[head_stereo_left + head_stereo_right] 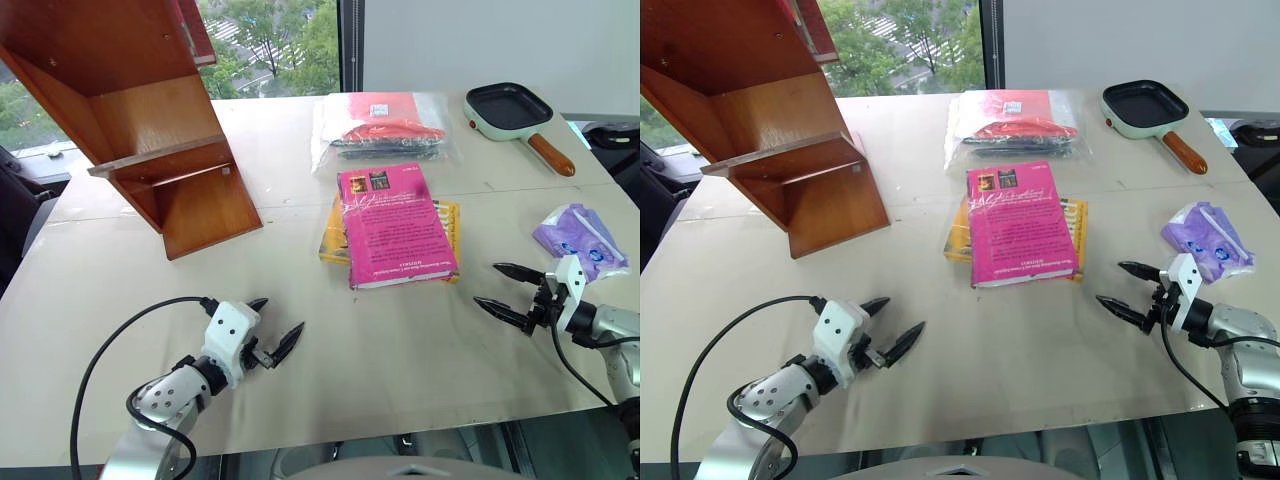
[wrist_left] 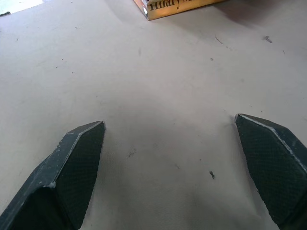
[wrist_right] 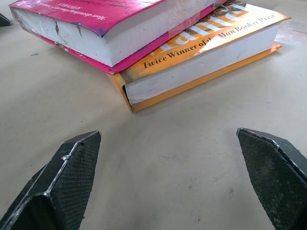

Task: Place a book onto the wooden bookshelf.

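My left gripper (image 1: 272,338) and right gripper (image 1: 505,291) both gape wide, holding nothing, low over the table (image 1: 400,350). The pink book (image 1: 394,224) lies mid-table atop a yellow-orange book (image 3: 201,62), seemingly askew; the wooden bookshelf (image 1: 140,110) stands far left.

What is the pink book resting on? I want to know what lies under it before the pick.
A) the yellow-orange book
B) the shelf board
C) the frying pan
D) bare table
A: the pink book lies flat on top of the yellow-orange book, whose edges stick out beneath it on the table.
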Robot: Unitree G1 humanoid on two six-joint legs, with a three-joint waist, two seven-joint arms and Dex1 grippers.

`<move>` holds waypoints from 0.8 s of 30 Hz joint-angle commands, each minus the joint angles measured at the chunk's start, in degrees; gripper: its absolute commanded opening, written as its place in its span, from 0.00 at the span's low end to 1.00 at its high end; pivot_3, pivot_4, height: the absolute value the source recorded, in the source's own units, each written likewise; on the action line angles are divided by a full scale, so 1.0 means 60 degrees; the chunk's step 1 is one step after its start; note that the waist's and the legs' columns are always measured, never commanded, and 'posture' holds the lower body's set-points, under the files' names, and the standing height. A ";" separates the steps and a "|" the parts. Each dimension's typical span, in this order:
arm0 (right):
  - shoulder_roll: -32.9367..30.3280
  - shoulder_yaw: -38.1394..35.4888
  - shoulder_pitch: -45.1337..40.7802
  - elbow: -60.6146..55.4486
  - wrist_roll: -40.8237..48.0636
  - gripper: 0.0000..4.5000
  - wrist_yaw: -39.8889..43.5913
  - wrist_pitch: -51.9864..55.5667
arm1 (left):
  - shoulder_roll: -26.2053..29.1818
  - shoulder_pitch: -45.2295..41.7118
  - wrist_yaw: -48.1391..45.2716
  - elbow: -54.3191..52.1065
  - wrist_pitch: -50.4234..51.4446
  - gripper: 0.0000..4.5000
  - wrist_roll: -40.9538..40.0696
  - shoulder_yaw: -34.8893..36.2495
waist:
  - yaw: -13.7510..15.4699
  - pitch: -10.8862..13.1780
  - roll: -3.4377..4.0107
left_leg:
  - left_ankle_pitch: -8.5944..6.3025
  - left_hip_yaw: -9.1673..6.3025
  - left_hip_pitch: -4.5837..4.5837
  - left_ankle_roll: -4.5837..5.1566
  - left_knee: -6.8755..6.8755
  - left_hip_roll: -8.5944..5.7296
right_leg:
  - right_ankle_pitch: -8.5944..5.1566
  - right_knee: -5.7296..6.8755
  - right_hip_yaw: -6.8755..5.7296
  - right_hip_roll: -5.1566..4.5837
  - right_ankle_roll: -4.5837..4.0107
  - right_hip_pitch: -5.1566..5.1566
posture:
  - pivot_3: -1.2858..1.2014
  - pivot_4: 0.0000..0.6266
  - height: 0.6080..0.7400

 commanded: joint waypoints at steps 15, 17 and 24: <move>-0.0096 -0.0147 -0.0425 0.0282 -0.0243 1.00 -0.0204 -0.0297 | 0.0039 0.0161 -0.0305 -0.0066 -0.0198 0.99 -0.0330 0.0173 | 0.0000 0.0001 0.0000 | 0.0000 0.0000 -0.0003 0.0000 0.0000 0.0000 | 0.0000 -0.0002 -0.0001 0.0000 -0.0001 -0.0001 | 0.52 0.24 1.00; -0.0103 -0.0144 -0.0436 0.0303 -0.0273 1.00 -0.0205 -0.0290 | 0.0041 0.0145 -0.0305 -0.0056 -0.0203 0.99 -0.0330 0.0186 | -0.0001 0.0001 0.0000 | 0.0000 0.0000 -0.0003 0.0000 0.0000 0.0000 | 0.0000 -0.0002 -0.0001 0.0000 -0.0001 -0.0001 | 0.52 0.24 1.00; -0.0089 -0.0187 -0.0570 0.0407 -0.0280 1.00 -0.0229 -0.0318 | 0.0074 0.0128 -0.0333 -0.0076 -0.0238 0.99 -0.0352 0.0250 | -0.0001 0.0001 0.0000 | 0.0000 0.0000 -0.0003 0.0000 0.0000 0.0000 | 0.0000 -0.0002 0.0000 0.0000 -0.0001 -0.0001 | 0.52 0.24 1.00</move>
